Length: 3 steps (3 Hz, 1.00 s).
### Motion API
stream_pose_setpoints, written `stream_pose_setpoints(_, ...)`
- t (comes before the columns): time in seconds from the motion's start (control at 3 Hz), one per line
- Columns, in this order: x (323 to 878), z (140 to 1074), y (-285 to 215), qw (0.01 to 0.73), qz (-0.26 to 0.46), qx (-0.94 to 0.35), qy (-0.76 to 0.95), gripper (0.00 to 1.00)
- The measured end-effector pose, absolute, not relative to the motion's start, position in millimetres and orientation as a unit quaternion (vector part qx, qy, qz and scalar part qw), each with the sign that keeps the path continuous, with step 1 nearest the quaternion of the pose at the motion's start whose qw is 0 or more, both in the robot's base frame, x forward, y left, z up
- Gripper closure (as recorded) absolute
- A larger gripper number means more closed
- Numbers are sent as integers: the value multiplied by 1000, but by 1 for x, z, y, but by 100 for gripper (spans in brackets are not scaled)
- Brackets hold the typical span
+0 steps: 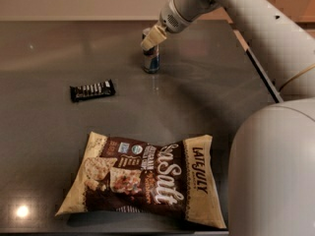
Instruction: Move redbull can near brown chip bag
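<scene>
Grey tabletop (pixel 49 112), claw (pixel 149 40) at redbull can (pixel 151 61)

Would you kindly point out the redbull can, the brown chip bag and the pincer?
redbull can (pixel 151 62): camera view, lower blue body.
brown chip bag (pixel 147 177): camera view, middle of its front.
pincer (pixel 148 41): camera view, its tip, at the can's top.

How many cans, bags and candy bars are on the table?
Cans: 1, the redbull can, with the gripper at its top.
Chip bags: 1, the brown chip bag.
Candy bars: 1, the black candy bar.
Total: 3.
</scene>
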State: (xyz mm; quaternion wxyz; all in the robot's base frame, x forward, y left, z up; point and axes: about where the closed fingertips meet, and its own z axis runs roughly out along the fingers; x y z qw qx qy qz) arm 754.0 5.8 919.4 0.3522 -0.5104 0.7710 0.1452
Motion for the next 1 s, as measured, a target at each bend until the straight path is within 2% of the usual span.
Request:
stream_pose_setpoints(0.67, 709, 942, -2, 346, 175, -532, 753, 87)
stream_pose_setpoints(1.0, 669, 956, -16, 342, 189, -544, 742, 100)
